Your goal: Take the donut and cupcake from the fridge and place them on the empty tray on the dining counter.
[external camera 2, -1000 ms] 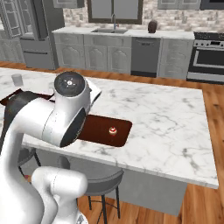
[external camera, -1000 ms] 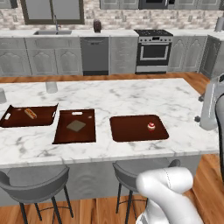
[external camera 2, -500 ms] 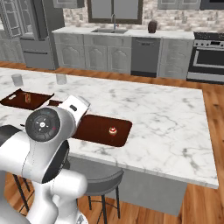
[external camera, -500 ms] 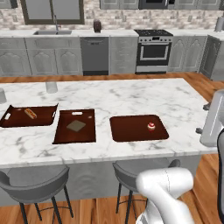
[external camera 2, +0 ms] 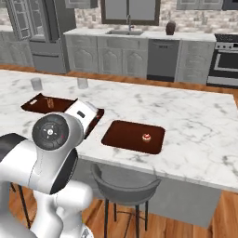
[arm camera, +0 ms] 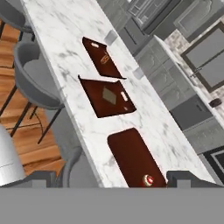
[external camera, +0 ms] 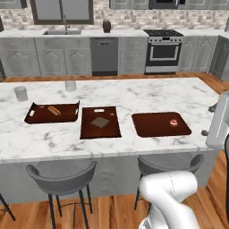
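In the left base view, the long dining counter with a white grey-veined marble top [external camera: 134,91] carries 3 brown pieces. The flat dark reddish-brown rectangular tray with rounded corners [external camera: 154,125] lies at the right, and the tiny red cupcake with a pale top [external camera: 173,122] sits on it, near its edge at 3 o'clock. At 9 o'clock from the tray is a squarer brown board with a handle slot [external camera: 100,122], and further at 9 o'clock a brown tray with upturned sides [external camera: 53,112] that holds a small pale brown item. 2 grey cups [external camera: 20,93] stand near the far edge.

In the right base view, the tall grey French-door fridge with black handles [external camera 2: 39,32] stands at 11 o'clock, its doors closed. The cupcake [external camera 2: 147,137] rests on the tray [external camera 2: 125,135], at 3 o'clock of its middle. I see no donut on the tray, so I judge that this half of the task is not yet done.

In the hand view, the tray [arm camera: 131,155] and the cupcake [arm camera: 148,179] lie at 6 o'clock, between the 2 dark tips of the gripper [arm camera: 113,180]. The jaws are spread wide and carry nothing.

I think the donut will be light, soft and easy to crush, with icing that may smear. It is better to take it by the plain orange-brown sides, with gentle pressure.
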